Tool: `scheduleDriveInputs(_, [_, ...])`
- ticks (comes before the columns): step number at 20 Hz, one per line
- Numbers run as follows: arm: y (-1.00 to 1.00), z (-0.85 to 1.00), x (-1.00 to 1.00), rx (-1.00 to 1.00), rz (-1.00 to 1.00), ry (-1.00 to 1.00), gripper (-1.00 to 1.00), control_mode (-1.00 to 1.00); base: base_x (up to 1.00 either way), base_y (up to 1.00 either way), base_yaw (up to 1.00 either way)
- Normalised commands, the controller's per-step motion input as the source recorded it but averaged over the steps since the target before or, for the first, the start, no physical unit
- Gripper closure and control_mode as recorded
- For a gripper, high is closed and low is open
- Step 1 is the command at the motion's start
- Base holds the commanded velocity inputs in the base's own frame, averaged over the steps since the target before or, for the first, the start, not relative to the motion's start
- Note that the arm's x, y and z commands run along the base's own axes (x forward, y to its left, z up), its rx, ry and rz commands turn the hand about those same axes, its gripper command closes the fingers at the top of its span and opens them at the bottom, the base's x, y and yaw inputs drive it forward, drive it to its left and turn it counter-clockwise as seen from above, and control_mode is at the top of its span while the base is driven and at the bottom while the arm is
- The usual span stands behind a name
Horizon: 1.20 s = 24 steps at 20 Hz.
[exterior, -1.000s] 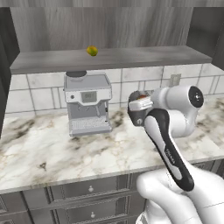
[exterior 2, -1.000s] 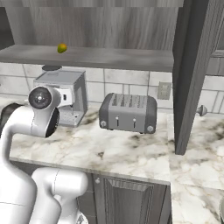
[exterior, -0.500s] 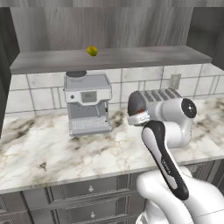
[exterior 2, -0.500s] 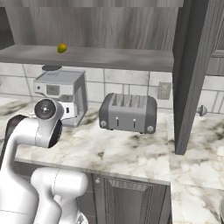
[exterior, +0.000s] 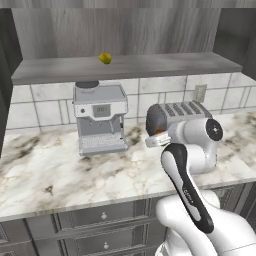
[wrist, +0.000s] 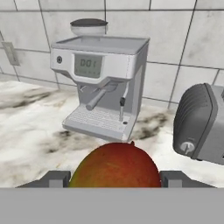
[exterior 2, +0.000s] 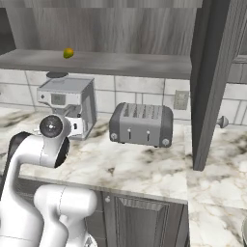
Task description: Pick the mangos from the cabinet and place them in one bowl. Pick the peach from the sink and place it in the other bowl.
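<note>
The gripper (wrist: pixel 116 178) is clamped around the red and green mango (wrist: pixel 115 165), a smooth egg-shaped fruit sitting between the two dark fingers (wrist: pixel 53 178) in the hand view. It is held above the marble counter (exterior: pixel 55 170), in front of the coffee machine (exterior: pixel 99 119) and the toaster (exterior 2: pixel 141 123).

The yellow-green mango (exterior: pixel 105 58) rests on the flat grey shelf (exterior: pixel 150 65) of the cabinet (exterior 2: pixel 120 29), above the coffee machine. The cabinet is dark grey with vertical wood grain; its tall plank door (exterior 2: pixel 212 82) stands open at the right in the right base view.

The counter is glossy white marble with brown veins. The coffee machine is boxy brushed metal with a small display; the toaster is rounded, dark grey, with four slots. The wall is pale square tile (exterior: pixel 40 107).
</note>
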Motion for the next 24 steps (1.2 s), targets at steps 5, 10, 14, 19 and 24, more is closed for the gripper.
scheduleDriveInputs(5, [0.0, -0.06, -0.01, 0.01, 0.0, 0.0, 1.0, 1.0, -0.02, 0.0, 0.0])
scheduleDriveInputs(10, [0.0, 0.0, 0.0, 0.0, 0.0, 0.0, 1.0, 1.0, -0.6, 0.03, 0.0])
scheduleDriveInputs(14, [0.0, 0.0, 0.0, 0.0, 0.0, 0.0, 1.0, 1.0, -1.0, 0.11, -0.01])
scheduleDriveInputs(19, [0.0, 0.0, 0.0, 0.0, 0.0, 0.0, 1.0, 1.0, -1.0, 0.14, -0.08])
scheduleDriveInputs(24, [0.0, 0.0, 0.0, 0.0, 0.0, 0.0, 1.0, 1.0, -0.88, 0.01, -0.3])
